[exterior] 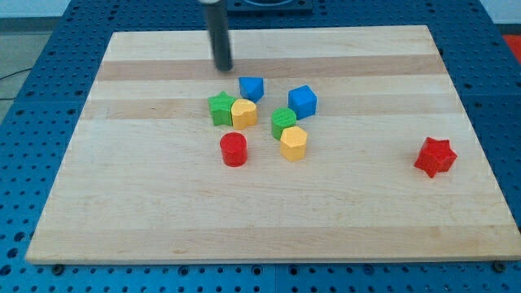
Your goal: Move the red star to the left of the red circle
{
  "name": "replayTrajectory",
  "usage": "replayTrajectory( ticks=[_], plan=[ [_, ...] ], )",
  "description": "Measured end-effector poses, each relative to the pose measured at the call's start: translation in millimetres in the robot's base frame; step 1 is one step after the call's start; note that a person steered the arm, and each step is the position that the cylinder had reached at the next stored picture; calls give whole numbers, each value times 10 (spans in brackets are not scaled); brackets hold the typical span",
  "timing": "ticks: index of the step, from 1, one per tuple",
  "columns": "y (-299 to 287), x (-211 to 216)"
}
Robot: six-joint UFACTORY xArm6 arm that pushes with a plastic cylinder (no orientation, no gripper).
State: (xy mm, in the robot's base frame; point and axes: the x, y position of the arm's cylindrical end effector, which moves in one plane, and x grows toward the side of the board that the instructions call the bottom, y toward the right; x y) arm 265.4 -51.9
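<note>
1. The wooden board (pixel 269 220) fills most of the view and lies on a blue perforated table (pixel 24 81). We place everything else from the red circle (pixel 234 150), which stands a little to the view's left of the board's middle.
2. Our rod (pixel 219 32) comes down from the view's top edge, and our tip (pixel 223 68) sits well above the red circle, slightly to its left. The tip touches no block; the nearest is the blue block (pixel 251 87), just below and to the right of it. The rod is bare, with nothing to open or close, and holds nothing.
3. The red star (pixel 435 156) lies far to the right of the red circle, at about the same height, alone near the board's right edge.
4. A blue cube (pixel 302 101) stands up and to the right of the red circle.
5. A yellow block (pixel 294 143) sits just to the circle's right, with a green block (pixel 283 121) touching it from above.
6. Directly above the circle, a green star (pixel 221 108) and another yellow block (pixel 244 113) stand side by side, touching.
</note>
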Motion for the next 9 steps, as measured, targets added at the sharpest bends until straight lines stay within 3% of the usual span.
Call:
replayTrajectory(
  ticks=[1,2,3,4,5,7,8,9],
  plan=[
    [1345,9],
    [2054,761],
    [2285,1583],
    [3198,1544],
    [3016,2304],
    [2040,2301],
    [1229,2679],
    [939,2911]
  ],
)
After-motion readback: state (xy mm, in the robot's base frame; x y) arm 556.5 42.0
